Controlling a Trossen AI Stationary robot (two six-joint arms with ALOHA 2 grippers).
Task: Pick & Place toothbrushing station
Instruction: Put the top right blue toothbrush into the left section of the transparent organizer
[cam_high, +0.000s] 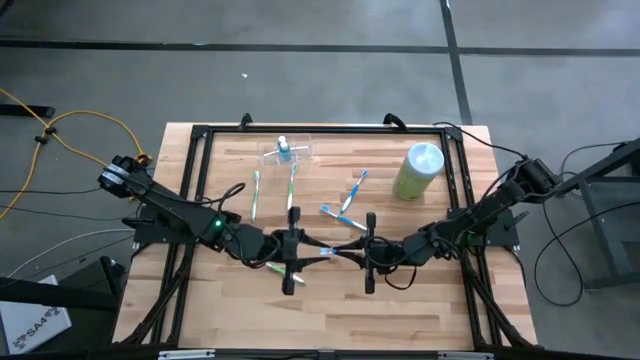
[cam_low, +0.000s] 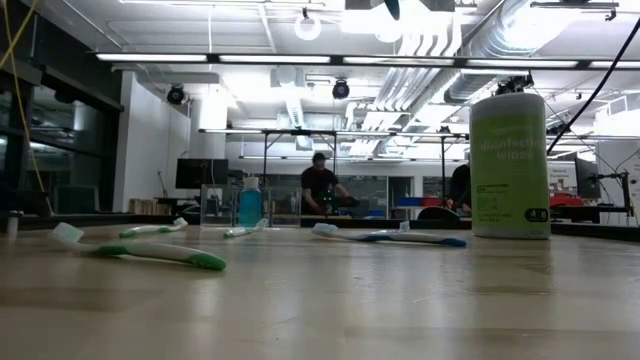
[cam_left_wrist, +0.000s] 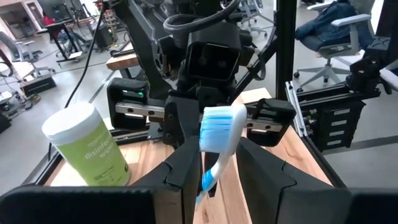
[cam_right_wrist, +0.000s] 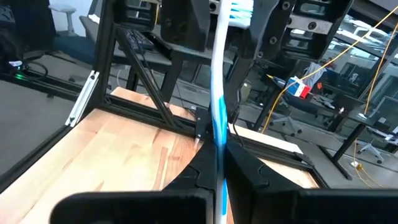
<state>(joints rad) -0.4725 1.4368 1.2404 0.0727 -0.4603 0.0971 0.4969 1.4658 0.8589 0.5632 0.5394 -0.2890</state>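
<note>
A blue-and-white toothbrush (cam_high: 330, 251) hangs above the table's middle between my two grippers. My right gripper (cam_right_wrist: 219, 155) is shut on its handle. My left gripper (cam_left_wrist: 219, 146) faces it from the table's left and is part open around the brush head (cam_left_wrist: 221, 127). The toothbrushing station (cam_high: 285, 152), a small clear holder with a blue thing in it, stands on its base at the far edge, left of centre. The low view (cam_low: 245, 205) shows the station too, but neither gripper. My left gripper has the brush head (cam_left_wrist: 231, 134) between its two fingertips (cam_left_wrist: 252, 155), bristles toward one finger and the head's back toward the other. The fingers come nearly level from the table's left. My right gripper pinches the handle (cam_right_wrist: 219, 134) between its two fingers, level from the table's right, fingers along the brush. The brush slants up from this hold toward the left gripper, clear of the table.
A light green canister (cam_high: 418, 170) with a pale lid stands at the far right. Loose toothbrushes lie on the wood: green ones (cam_high: 256, 195) (cam_high: 292, 180) at left, blue ones (cam_high: 355, 190) (cam_high: 340, 215) at centre, one (cam_high: 275, 268) under the left arm. A black frame (cam_high: 200, 135) rims the table.
</note>
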